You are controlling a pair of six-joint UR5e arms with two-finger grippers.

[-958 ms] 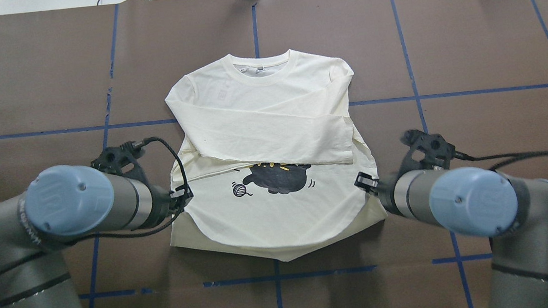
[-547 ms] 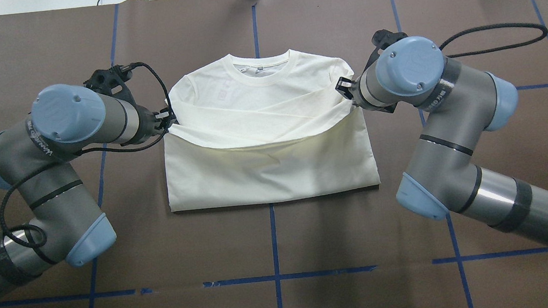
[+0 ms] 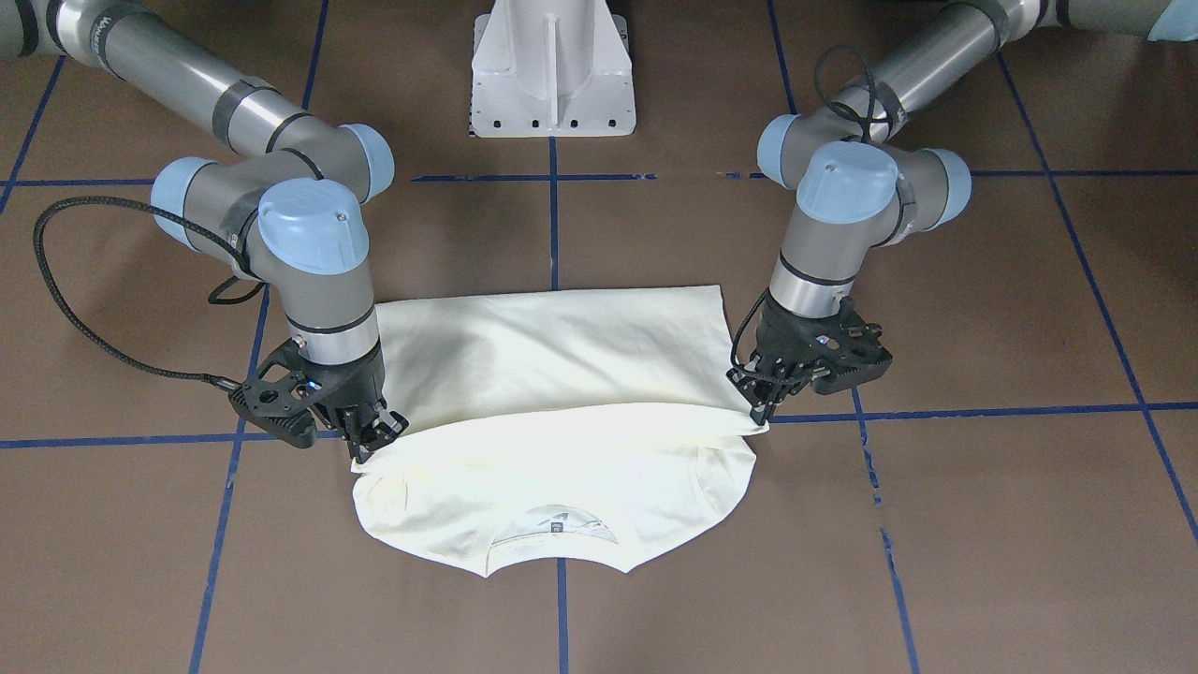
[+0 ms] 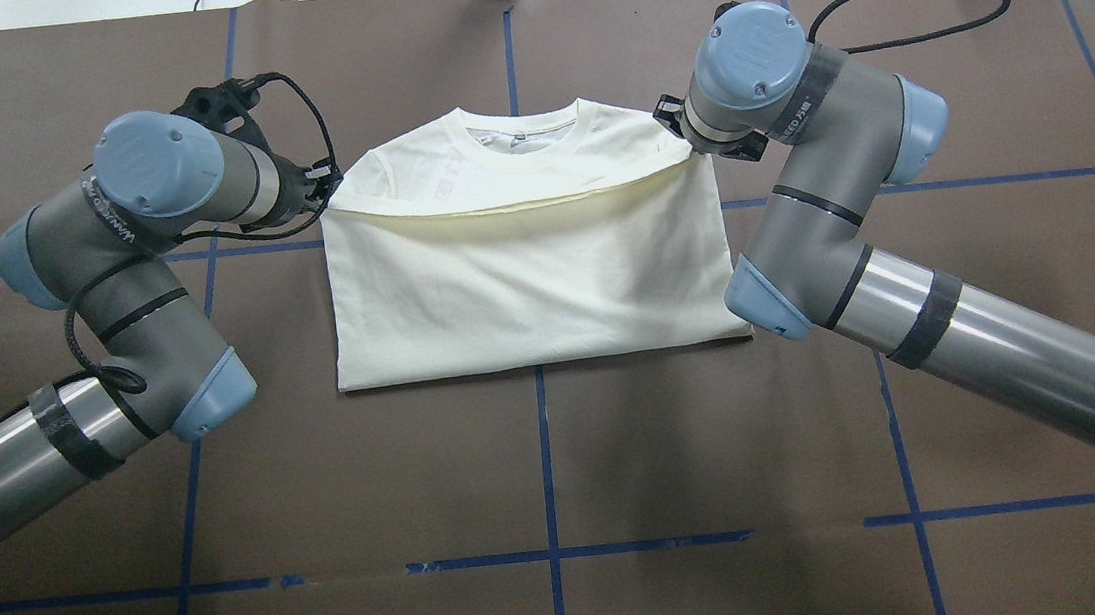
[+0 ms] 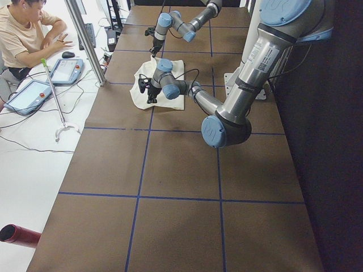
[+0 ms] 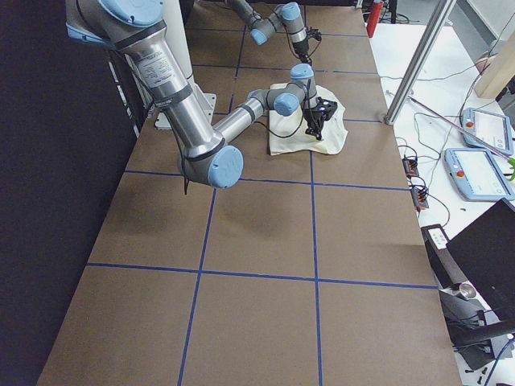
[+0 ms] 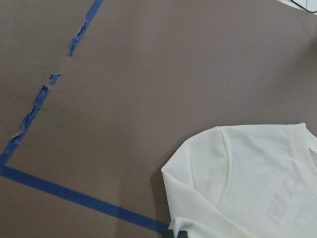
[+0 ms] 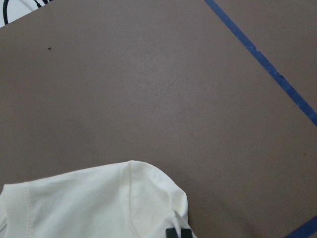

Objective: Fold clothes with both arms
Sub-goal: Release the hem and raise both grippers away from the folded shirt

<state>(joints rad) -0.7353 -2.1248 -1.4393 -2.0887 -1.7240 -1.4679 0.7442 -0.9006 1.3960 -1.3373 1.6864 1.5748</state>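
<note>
The cream-white shirt (image 4: 525, 280) lies in the middle of the table, its lower half folded up over the body. Only plain cream shows; the cat print is hidden. The collar (image 4: 521, 134) lies bare at the far end. My left gripper (image 4: 327, 183) is shut on the folded hem's left corner, beside the shoulder; in the front-facing view it (image 3: 763, 407) is on the right. My right gripper (image 4: 676, 129) is shut on the hem's right corner, on the left in that view (image 3: 370, 435). The wrist views show the shirt's shoulders (image 7: 247, 183) (image 8: 99, 203) on brown table.
The brown table (image 4: 940, 109) is crossed by blue tape lines (image 4: 553, 554). The white pedestal base (image 3: 552, 65) stands at the robot's side. An operator (image 5: 22, 34) with tablets (image 5: 65, 71) sits beyond the far edge. Metal posts (image 5: 85, 42) stand there.
Both grippers have carried the hem away from the robot toward the collar. The fold now covers the crossed sleeves, and the print seen a second ago is hidden.
</note>
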